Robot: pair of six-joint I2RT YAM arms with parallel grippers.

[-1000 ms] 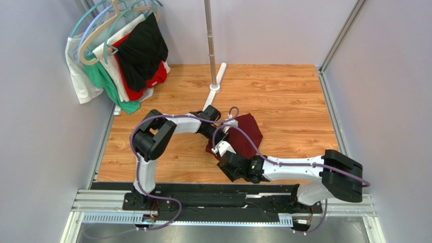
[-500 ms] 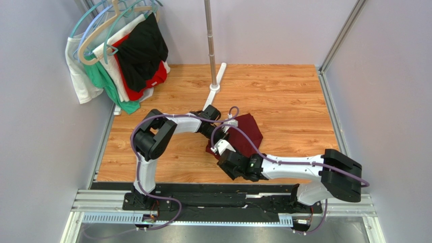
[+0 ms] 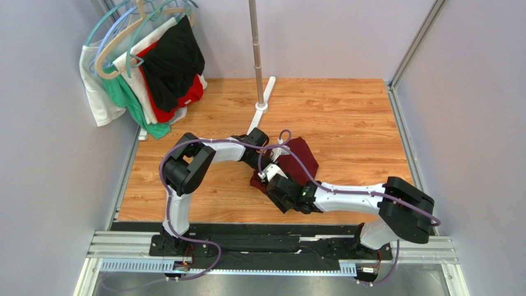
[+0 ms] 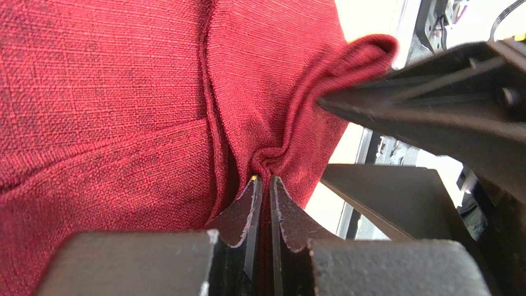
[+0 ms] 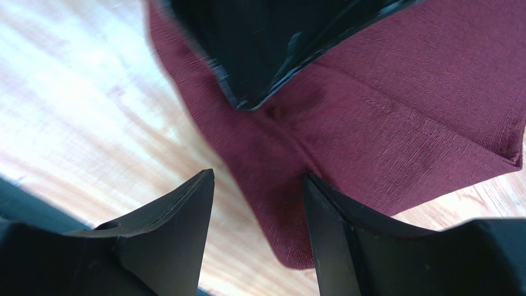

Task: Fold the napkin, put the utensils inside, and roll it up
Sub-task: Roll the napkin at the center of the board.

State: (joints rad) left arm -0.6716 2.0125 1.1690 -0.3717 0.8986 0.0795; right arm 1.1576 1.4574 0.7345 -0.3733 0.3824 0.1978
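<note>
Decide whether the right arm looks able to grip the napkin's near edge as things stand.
Probably yes. The right arm has its jaws open over the napkin edge, with nothing between. The left arm has its jaws pinching the cloth just beyond, so space looks tight.

We see a wooden tabletop [image 3: 352, 117] closed in by pale grey walls [image 3: 55, 154]. At its far left corner a bunch of hangers [image 3: 120, 34] carries garments: a black one [image 3: 176, 58] in front, a red one [image 3: 190, 97] under it, a green one [image 3: 133, 102] and a white one [image 3: 97, 92] at the left. A metal pole [image 3: 255, 37] stands at the far edge on a white foot [image 3: 265, 92]. A metal rail [image 3: 123, 245] runs along the near edge.
</note>
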